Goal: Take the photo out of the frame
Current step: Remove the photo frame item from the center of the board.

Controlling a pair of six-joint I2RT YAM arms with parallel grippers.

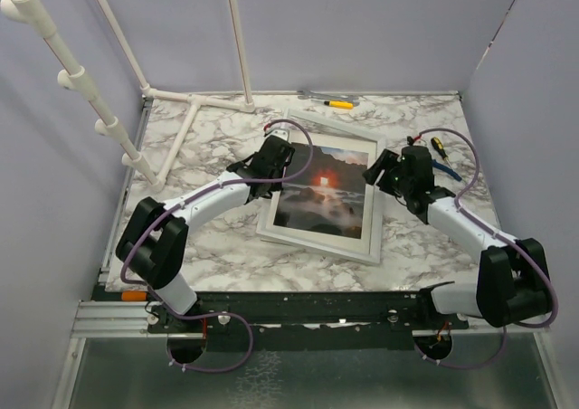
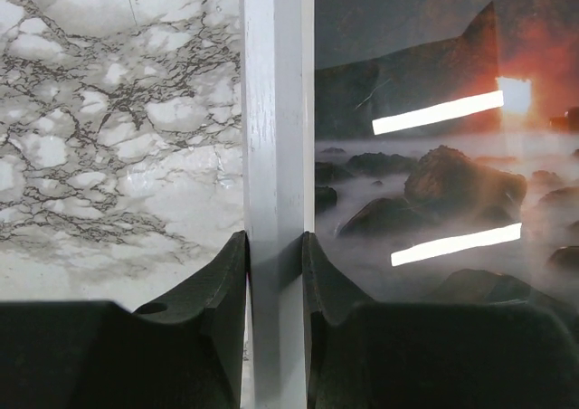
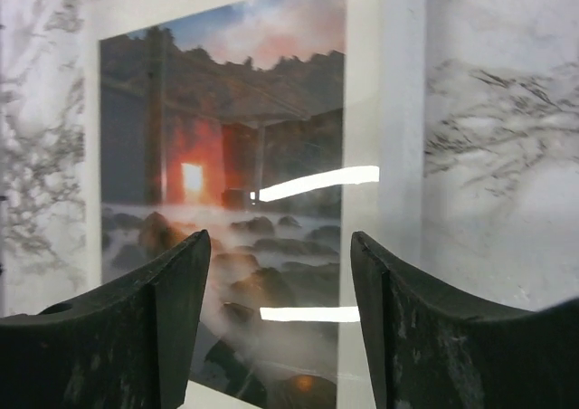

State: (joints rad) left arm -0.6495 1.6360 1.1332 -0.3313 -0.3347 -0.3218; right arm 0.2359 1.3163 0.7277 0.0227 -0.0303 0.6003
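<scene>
The white frame (image 1: 317,243) is face up, its left side held up off the marble table, with the photo (image 1: 321,192) of a sunset over misty water showing in it. My left gripper (image 1: 274,160) is at the frame's left side. In the left wrist view its jaws (image 2: 274,246) press both sides of the white frame bar (image 2: 276,156), with the photo (image 2: 434,156) just to the right. My right gripper (image 1: 380,175) hovers at the frame's right side. Seen from the right wrist, it (image 3: 280,246) is open with nothing between its fingers, over the photo (image 3: 226,156) and the white border (image 3: 398,110).
A yellow-handled screwdriver (image 1: 336,103) lies at the table's back edge. Another screwdriver (image 1: 437,145) and a blue-handled tool (image 1: 448,169) lie right of the frame, beside my right arm. White pipes (image 1: 194,110) cross the back left corner. Purple walls stand on three sides.
</scene>
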